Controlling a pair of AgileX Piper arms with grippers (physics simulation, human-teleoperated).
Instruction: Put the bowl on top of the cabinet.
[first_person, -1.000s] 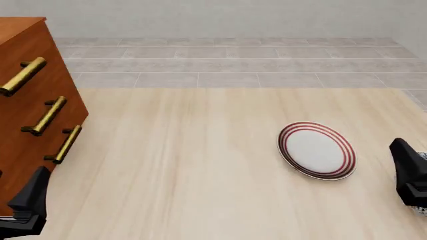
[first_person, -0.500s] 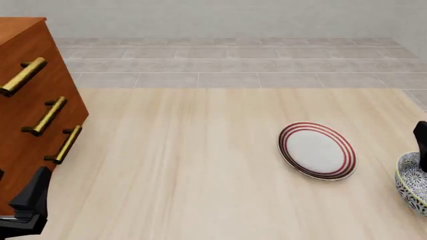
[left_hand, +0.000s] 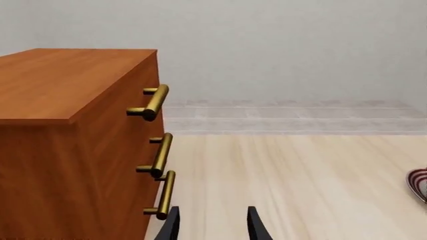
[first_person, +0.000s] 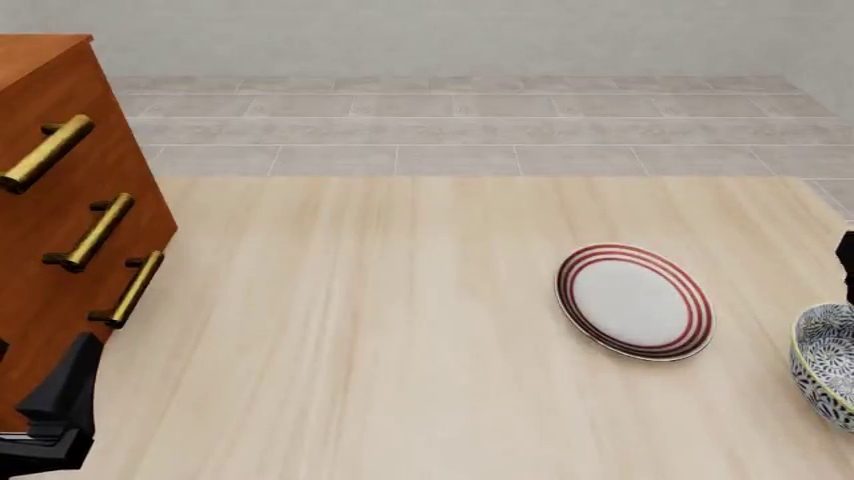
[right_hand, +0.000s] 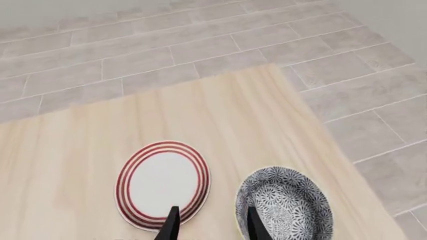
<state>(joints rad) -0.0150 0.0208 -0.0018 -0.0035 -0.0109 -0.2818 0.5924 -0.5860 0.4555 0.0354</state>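
navy-and-white petals mark the bowl, which sits on the pale wooden worktop at the far right edge, just beside the red-ringed plate and well apart from the cabinet on the far left. we judge the task barely begun: the bowl is not gripped or lifted, and the cabinet's flat top carries nothing we can see.

our right end effector hangs above the bowl and plate with its fingers a narrow gap apart, closed on nothing; one fingertip lines up near the bowl's near rim. our left end effector waits low by the cabinet's front corner, also narrowly parted and empty.

still left, as we see it: grasp the rim, lift, carry the bowl across the worktop, and set it on the cabinet.
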